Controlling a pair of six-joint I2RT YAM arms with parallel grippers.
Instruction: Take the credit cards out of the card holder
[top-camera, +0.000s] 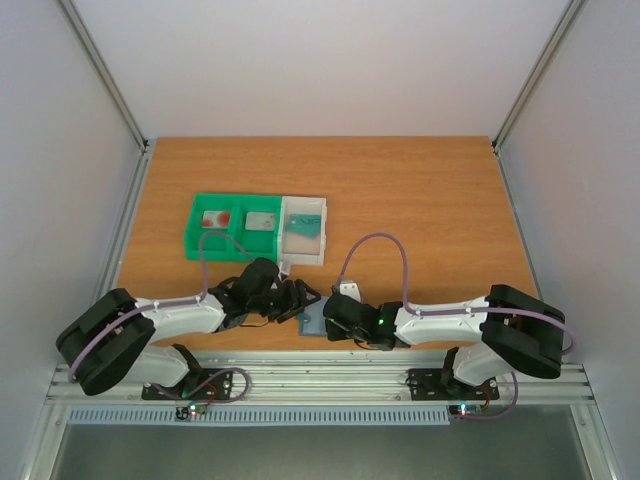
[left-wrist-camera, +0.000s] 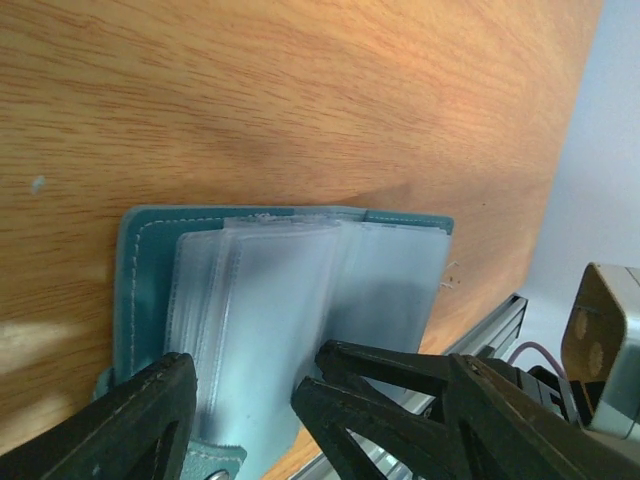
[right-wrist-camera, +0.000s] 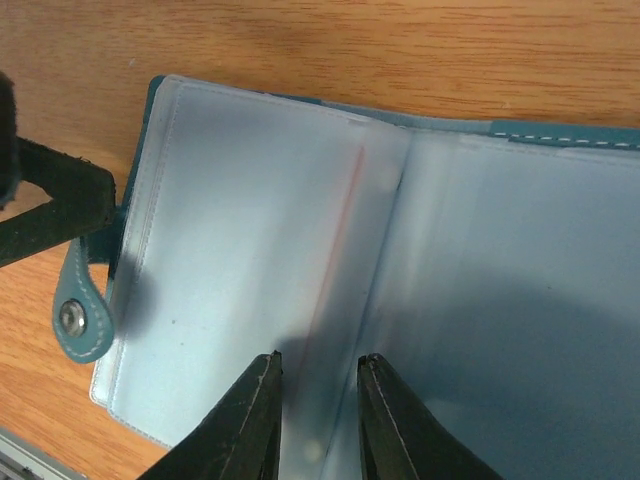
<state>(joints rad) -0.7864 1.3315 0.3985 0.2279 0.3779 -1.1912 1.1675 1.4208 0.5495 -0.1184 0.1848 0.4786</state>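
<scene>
Right wrist: card holder (right-wrist-camera: 250, 210) beneath jaws

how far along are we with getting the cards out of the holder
Done: several credit cards lie in the green tray and white tray. In hand: the card holder lies open; the right gripper straddles a clear sleeve, the left gripper hangs open over its edge. Left: a thin red edge inside a sleeve may be another card; otherwise the sleeves look empty.
</scene>
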